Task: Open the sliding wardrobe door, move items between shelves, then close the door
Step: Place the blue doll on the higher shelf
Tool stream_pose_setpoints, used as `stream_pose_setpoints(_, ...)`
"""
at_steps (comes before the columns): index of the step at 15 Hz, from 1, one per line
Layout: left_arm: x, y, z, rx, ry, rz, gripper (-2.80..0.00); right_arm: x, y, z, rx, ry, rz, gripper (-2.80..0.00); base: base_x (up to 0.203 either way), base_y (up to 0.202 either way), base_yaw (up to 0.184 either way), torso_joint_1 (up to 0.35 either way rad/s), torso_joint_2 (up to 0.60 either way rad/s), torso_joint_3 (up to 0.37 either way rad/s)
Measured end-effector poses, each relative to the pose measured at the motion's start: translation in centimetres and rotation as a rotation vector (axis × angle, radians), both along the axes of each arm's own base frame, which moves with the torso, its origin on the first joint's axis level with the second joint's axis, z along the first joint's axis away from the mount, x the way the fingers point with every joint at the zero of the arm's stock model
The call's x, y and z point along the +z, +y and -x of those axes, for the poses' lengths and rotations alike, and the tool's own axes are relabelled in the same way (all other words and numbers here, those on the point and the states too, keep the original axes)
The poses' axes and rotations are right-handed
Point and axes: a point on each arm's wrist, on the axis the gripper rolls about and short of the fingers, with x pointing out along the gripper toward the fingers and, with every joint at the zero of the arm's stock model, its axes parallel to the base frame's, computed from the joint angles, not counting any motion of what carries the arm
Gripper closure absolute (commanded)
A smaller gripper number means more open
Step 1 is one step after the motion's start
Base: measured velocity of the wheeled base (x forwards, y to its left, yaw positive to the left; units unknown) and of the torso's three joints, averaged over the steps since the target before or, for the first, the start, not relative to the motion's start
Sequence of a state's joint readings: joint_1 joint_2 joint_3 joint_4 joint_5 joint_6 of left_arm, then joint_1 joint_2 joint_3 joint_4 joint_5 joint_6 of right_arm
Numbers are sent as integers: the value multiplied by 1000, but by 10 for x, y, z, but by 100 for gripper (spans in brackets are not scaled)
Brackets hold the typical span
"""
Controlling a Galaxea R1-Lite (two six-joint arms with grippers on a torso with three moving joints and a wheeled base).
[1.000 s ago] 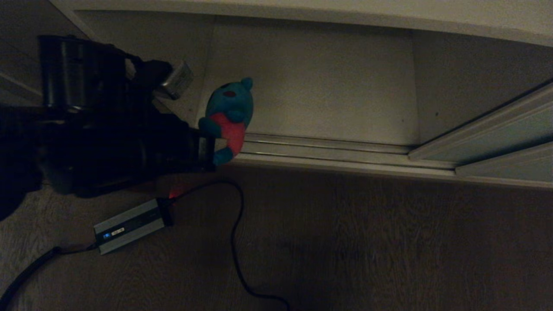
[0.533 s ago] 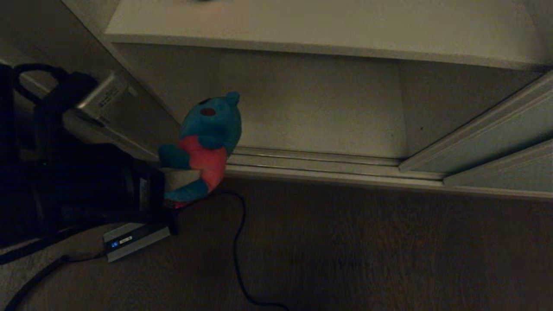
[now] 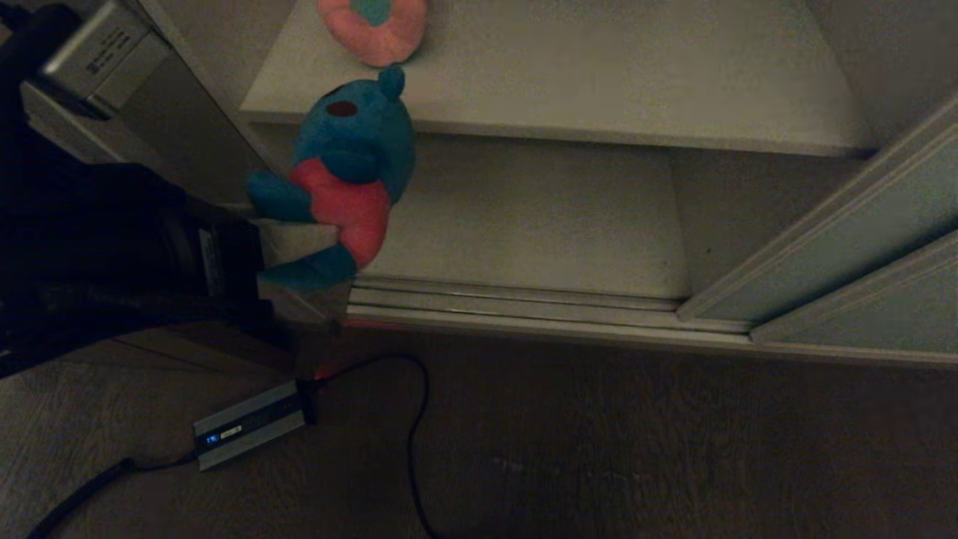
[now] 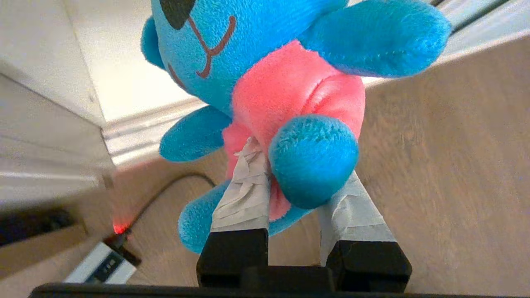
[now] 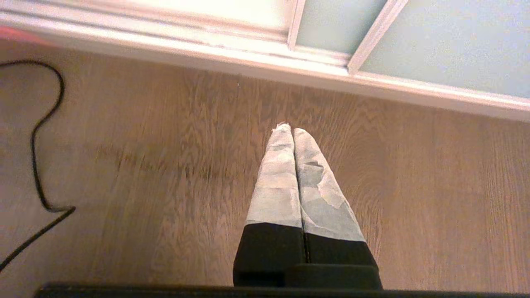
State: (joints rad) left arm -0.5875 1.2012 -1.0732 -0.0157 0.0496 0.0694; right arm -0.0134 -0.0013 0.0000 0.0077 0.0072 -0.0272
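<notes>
Door already slid aside: sliding wardrobe door (image 3: 846,254) sits at the right, opening clear, so first step looks done. Left end effector (image 4: 298,165) clenched on the teal plush (image 3: 344,172), taped fingers (image 4: 244,194) pinching its pink belly beside one blue foot. Plush is in the air, in front of the wardrobe's left side, head about level with the front edge of the upper shelf (image 3: 599,82), body hanging over the lower shelf (image 3: 524,217). Pink plush (image 3: 374,26) lies on the upper shelf at its front left, only partly in view. Right end effector (image 5: 292,132) closed on nothing, parked pointing at the wood floor (image 5: 165,174) near the floor track (image 3: 524,299).

Progress guess: mid-transfer of the first toy; placing it, maybe moving the pink one, and closing the door all still left.

Edges and room: upper shelf front edge is right by the plush's head, snag risk if it goes in low. Wardrobe's left side wall is close to the arm, little slack there. Plenty of bare shelf to the right of the pink plush, and the whole lower shelf is open. Power brick (image 3: 251,430) and black cable (image 3: 415,419) lie on the floor below the arm, apart from the track, not in the door's path
</notes>
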Motion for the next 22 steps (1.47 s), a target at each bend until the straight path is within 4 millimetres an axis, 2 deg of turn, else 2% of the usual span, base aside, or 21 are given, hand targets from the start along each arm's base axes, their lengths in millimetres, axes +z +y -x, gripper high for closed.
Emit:
stream_pose_setpoints(3,11,-2,-2,-1,-27,15,0,0,0,0,0,0,0,0,0,0,0,3,1,202)
stream_pose_setpoints(8,53,-10,-14,-1,-120,79,0,0,0,0,0,0,0,0,0,0,0,-1,2,67)
stream_pose_setpoints(10,69,-19,-29,2,-159,98,0,0,0,0,0,0,0,0,0,0,0,0,0,0)
stream_pose_setpoints(13,77,-43,-64,16,-171,104,0,0,0,0,0,0,0,0,0,0,0,0,0,0)
stream_pose_setpoints(16,75,-76,-111,79,-176,115,0,0,0,0,0,0,0,0,0,0,0,0,0,0)
stream_pose_setpoints(18,66,-99,-140,117,-198,134,0,0,0,0,0,0,0,0,0,0,0,0,0,0)
stream_pose_setpoints(22,34,-140,-187,129,-307,160,0,0,0,0,0,0,0,0,0,0,0,0,0,0)
